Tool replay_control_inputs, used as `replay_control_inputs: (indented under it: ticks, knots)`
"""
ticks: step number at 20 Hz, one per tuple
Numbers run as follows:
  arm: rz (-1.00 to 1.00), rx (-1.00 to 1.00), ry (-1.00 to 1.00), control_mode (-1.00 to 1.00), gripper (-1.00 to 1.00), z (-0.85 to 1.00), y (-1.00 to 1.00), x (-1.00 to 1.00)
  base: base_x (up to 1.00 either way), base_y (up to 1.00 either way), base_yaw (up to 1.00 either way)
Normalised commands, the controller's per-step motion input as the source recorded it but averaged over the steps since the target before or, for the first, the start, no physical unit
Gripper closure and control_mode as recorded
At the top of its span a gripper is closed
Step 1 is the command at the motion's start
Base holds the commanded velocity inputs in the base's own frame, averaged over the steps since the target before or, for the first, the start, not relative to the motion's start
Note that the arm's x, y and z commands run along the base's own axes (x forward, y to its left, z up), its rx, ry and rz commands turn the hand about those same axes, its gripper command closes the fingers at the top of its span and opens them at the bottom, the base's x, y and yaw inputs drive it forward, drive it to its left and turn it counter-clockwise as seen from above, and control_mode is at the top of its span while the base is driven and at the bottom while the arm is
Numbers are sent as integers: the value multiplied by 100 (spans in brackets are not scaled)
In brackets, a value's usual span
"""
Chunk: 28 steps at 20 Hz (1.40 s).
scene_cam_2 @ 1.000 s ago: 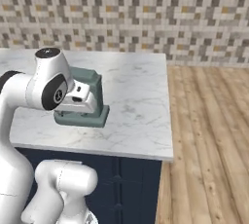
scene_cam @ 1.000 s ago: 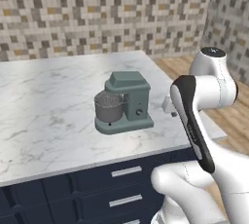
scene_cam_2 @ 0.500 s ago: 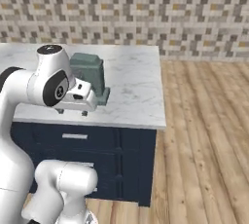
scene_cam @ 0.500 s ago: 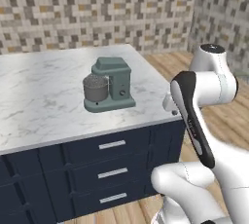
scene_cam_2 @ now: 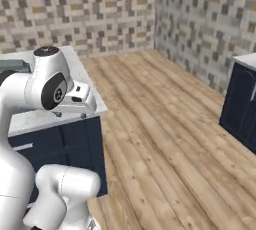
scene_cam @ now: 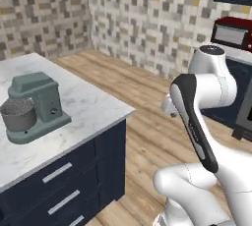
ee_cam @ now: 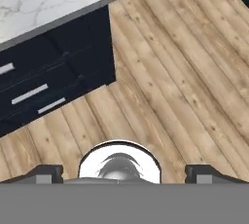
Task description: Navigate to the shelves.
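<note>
The shelves are out of view. My gripper (ee_cam: 126,173) hangs over the wooden floor beside the island's corner. Its two dark fingertips (ee_cam: 46,172) stand wide apart with nothing between them, so it is open. From the left base view the hand (scene_cam: 169,106) sits at mid-height in front of the white arm. From the right base view the hand (scene_cam_2: 75,103) hovers by the island's edge.
A marble-topped island (scene_cam: 93,107) with navy drawers and silver handles (scene_cam: 56,172) carries a grey-green stand mixer (scene_cam: 30,106). A red microwave (scene_cam: 231,32) stands on a far counter at the right. A navy cabinet (scene_cam_2: 242,105) borders the open wooden floor (scene_cam_2: 165,124), with tiled walls behind.
The whole scene has swung: the island and mixer slid to the left of both base views, and the floor, corner wall and far counter came in. The arm keeps its pose.
</note>
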Motion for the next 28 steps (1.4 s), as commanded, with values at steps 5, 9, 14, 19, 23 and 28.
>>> replay_control_inputs:
  ticks: [5, 9, 14, 19, 23, 28]
  knots:
    - [0, 0, 0, 100, -100, 0, 0, 0, 18, 0, -83]
    - [0, 0, 0, 100, -100, 0, 0, 0, 34, -3, -80]
    - [0, 0, 0, 100, -100, 0, 0, 0, 38, -12, -77]
    - [0, 0, 0, 100, -100, 0, 0, 0, 41, -15, -76]
    - [0, 0, 0, 100, -100, 0, 0, 0, 42, -13, -76]
    - [0, 0, 0, 100, -100, 0, 0, 0, 24, -21, -73]
